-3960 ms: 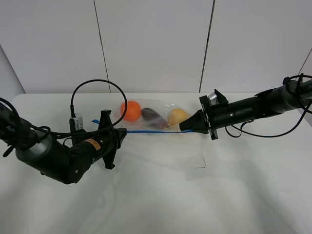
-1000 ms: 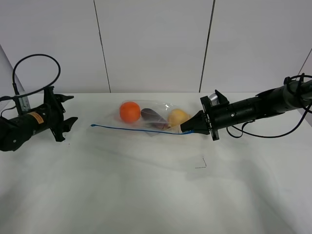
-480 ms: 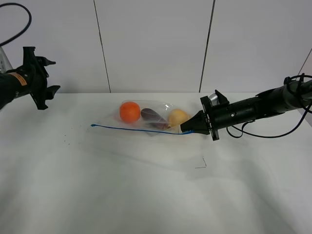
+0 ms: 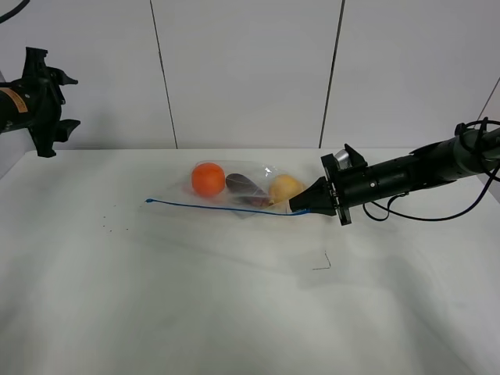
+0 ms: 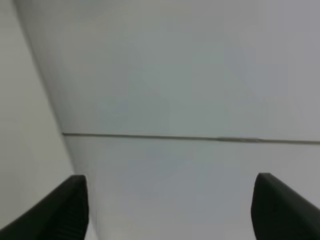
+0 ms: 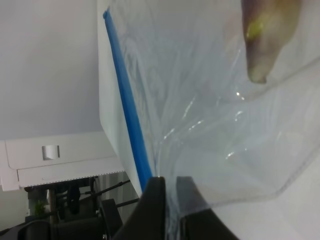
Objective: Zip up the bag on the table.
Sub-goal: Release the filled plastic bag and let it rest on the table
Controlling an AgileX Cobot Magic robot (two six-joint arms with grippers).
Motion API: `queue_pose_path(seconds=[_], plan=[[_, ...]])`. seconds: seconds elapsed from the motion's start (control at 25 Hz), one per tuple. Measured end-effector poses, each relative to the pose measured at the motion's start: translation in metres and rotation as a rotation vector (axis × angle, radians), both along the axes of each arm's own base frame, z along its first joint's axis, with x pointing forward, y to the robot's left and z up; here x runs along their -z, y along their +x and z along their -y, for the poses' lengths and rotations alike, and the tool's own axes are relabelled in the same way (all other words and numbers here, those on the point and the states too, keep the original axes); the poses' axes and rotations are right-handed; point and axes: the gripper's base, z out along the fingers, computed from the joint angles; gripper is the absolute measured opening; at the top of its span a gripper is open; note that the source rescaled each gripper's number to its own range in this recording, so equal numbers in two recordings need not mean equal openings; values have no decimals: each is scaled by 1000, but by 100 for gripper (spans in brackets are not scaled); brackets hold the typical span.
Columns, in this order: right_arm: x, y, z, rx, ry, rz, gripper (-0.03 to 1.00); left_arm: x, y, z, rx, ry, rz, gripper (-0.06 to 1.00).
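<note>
The clear bag [image 4: 251,190] lies on the white table [image 4: 234,312], holding an orange [image 4: 208,179], a purple eggplant [image 4: 244,186] and a yellow pear [image 4: 284,187]. Its blue strip [image 4: 219,208] runs along the near edge. My right gripper [image 4: 301,206] is shut on the strip's right end. In the right wrist view its fingertips [image 6: 159,200] pinch the blue strip [image 6: 127,110] and the clear plastic [image 6: 200,100]. My left gripper [image 4: 69,101] is open and empty, raised high at the far left, away from the bag. The left wrist view shows its gripper [image 5: 170,210] facing the wall and part of the table.
A small dark mark [image 4: 322,263] lies on the table in front of the bag, and a few specks [image 4: 109,228] lie at the left. The right arm's cable [image 4: 422,216] hangs over the table at the right. White wall panels stand behind.
My left gripper has left the strip's left end and swung up and away to the far left. The right gripper and the bag have stayed put.
</note>
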Motion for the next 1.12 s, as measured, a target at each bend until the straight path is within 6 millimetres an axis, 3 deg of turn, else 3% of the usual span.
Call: queue_pose_path(seconds=[0.4, 0.8, 0.84, 0.92, 1.12], plan=[[0, 0, 0, 0, 0, 0, 0, 6, -3, 5, 189, 463, 16, 97], [0, 0, 0, 0, 0, 0, 0, 15, -8, 10, 621, 1471, 189, 97], [0, 0, 0, 0, 0, 0, 0, 15, -8, 10, 621, 1471, 189, 97], [0, 0, 0, 0, 0, 0, 0, 19, -9, 6, 694, 1667, 167, 97], [0, 0, 0, 0, 0, 0, 0, 25, -10, -14, 667, 1834, -59, 97]])
